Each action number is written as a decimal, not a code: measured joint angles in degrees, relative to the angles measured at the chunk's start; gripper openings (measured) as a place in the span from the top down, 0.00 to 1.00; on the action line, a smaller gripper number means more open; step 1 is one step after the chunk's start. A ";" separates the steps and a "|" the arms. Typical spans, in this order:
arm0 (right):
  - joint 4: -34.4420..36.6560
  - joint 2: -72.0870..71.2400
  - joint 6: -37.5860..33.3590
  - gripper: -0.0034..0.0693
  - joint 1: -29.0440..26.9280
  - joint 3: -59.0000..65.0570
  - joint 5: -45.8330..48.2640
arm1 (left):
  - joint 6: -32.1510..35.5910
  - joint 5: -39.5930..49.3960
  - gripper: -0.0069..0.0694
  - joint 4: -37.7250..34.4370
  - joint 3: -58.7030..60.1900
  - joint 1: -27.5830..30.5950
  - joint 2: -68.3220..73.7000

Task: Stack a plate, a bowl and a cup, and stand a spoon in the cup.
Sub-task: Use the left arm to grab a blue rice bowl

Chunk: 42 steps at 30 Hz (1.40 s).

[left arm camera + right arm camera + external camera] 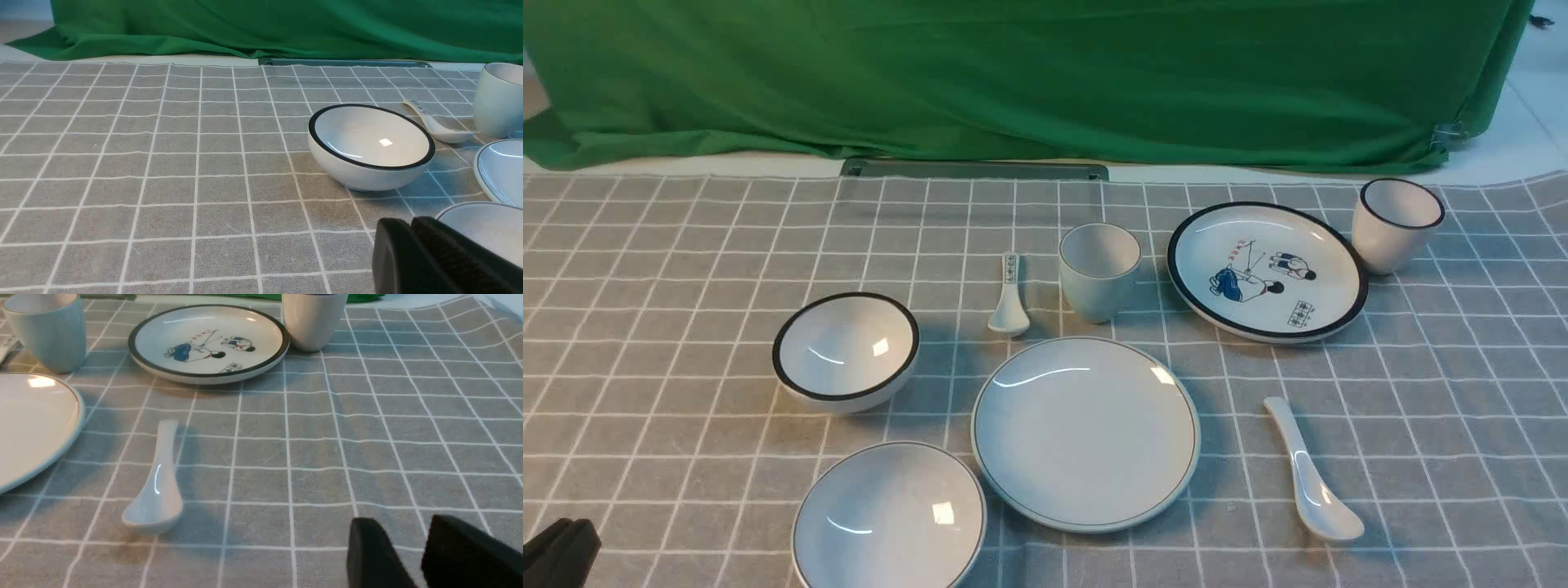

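Note:
The plain plate (1085,433) lies at the centre front of the cloth. The shallow bowl (889,516) sits at its near left. The thin-rimmed cup (1098,269) stands upright behind the plate. The plain white spoon (1311,474) lies to the plate's right, bowl end nearest me. My left gripper (564,541) is shut and empty at the near left corner. In the left wrist view the left gripper (410,223) is just short of the bowl (486,228). My right gripper (402,522) is open and empty, high over bare cloth, well apart from the spoon (157,486).
A deeper black-rimmed bowl (846,351) sits left of the plate. A small patterned spoon (1009,298) lies left of the cup. A cartoon plate (1267,269) and a black-rimmed cup (1396,222) stand at the back right. A green cloth (1029,73) hangs behind.

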 joint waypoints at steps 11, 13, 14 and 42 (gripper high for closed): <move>0.00 0.00 -0.04 0.62 0.00 0.00 -0.10 | 0.00 0.00 0.89 0.00 0.00 0.00 0.00; 0.00 0.00 -0.03 0.62 0.00 0.00 -0.11 | 0.00 0.00 0.89 0.00 0.00 0.00 0.00; 0.00 0.00 -0.03 0.62 0.00 0.00 -0.16 | 0.00 0.00 0.89 0.00 0.00 0.00 0.00; 7.37 0.00 15.87 0.62 0.00 0.00 -15.66 | -33.29 -16.66 0.89 2.58 -34.78 0.00 15.19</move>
